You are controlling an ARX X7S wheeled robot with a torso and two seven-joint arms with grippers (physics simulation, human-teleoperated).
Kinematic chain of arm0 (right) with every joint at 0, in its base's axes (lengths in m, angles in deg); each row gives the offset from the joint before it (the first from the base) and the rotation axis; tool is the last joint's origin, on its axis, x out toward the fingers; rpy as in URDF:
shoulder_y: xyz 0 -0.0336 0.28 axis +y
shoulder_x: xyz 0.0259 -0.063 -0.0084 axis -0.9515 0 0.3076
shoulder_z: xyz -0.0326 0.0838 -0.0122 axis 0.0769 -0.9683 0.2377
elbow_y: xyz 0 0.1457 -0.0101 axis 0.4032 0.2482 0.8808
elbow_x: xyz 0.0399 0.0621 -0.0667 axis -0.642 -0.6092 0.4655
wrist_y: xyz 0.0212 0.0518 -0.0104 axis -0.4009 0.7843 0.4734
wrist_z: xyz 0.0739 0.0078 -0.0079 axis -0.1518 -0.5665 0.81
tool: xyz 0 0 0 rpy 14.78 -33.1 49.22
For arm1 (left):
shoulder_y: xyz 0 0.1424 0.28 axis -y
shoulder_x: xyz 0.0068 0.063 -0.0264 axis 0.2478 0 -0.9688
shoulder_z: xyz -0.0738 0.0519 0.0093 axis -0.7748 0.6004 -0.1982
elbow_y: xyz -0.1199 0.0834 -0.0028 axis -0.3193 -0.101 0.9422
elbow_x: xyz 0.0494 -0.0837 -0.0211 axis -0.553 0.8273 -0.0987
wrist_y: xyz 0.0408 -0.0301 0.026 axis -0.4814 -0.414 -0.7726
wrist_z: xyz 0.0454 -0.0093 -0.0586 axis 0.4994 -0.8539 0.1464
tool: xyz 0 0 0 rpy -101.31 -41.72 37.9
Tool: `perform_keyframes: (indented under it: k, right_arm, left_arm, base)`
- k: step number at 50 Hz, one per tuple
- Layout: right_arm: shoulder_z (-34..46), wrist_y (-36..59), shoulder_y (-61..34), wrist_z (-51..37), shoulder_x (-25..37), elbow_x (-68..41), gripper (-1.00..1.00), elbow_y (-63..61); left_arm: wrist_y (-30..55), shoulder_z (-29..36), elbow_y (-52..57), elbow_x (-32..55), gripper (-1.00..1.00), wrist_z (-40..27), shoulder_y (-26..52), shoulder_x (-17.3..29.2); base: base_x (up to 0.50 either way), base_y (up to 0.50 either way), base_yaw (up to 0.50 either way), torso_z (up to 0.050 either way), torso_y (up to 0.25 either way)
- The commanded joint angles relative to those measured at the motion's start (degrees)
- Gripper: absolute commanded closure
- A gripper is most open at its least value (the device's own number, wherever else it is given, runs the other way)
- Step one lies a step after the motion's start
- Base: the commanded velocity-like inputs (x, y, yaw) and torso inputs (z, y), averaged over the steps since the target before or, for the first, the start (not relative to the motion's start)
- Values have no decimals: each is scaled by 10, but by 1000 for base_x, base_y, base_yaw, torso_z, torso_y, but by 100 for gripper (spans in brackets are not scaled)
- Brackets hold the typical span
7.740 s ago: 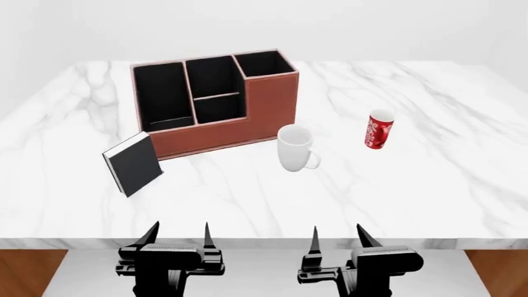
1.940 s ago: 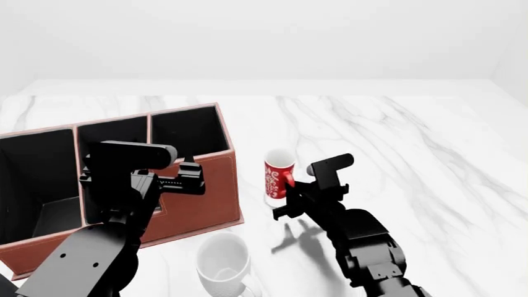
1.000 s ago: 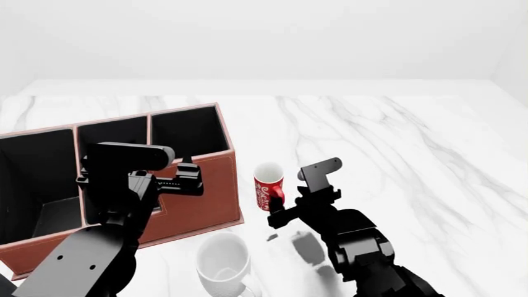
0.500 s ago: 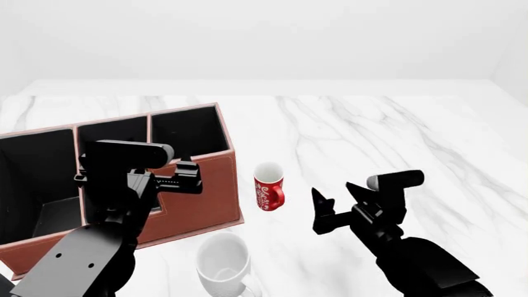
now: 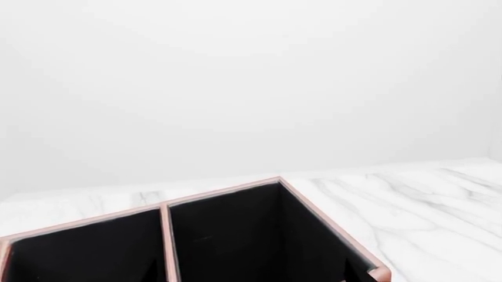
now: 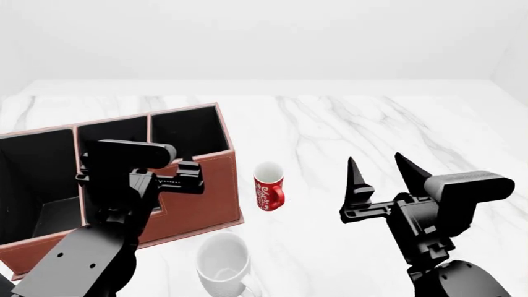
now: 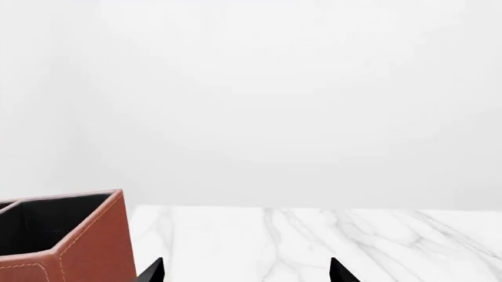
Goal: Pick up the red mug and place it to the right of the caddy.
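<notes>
The red mug stands upright on the marble table, just right of the caddy's tall end, apart from both grippers. The reddish-brown caddy with black compartments fills the left of the head view; it also shows in the left wrist view and the right wrist view. My right gripper is open and empty, raised to the right of the mug; its fingertips show in its wrist view. My left gripper hovers over the caddy, jaws apart and empty.
A plain white mug stands in front of the caddy, near my left arm. The table's back edge meets a pale wall behind the caddy.
My right gripper, which held the red mug earlier, has let go, pulled back to the right and risen with its fingers pointing up. The mug stays standing beside the caddy.
</notes>
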Motion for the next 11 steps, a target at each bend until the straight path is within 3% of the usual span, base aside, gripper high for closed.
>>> perform_keyframes:
  k: [1,11]
  right_arm:
    - [-12,-16,17,-18,8,5,-100,-56]
    - [-14,-19,18,-18,9,2,-100,-59]
  left_arm:
    - [3,5,4,2,-100,-2,3,1]
    - [6,5,10,5,-100,-6,2,3]
  base:
    - [0,0,0,0,0]
    - [0,0,0,0,0]
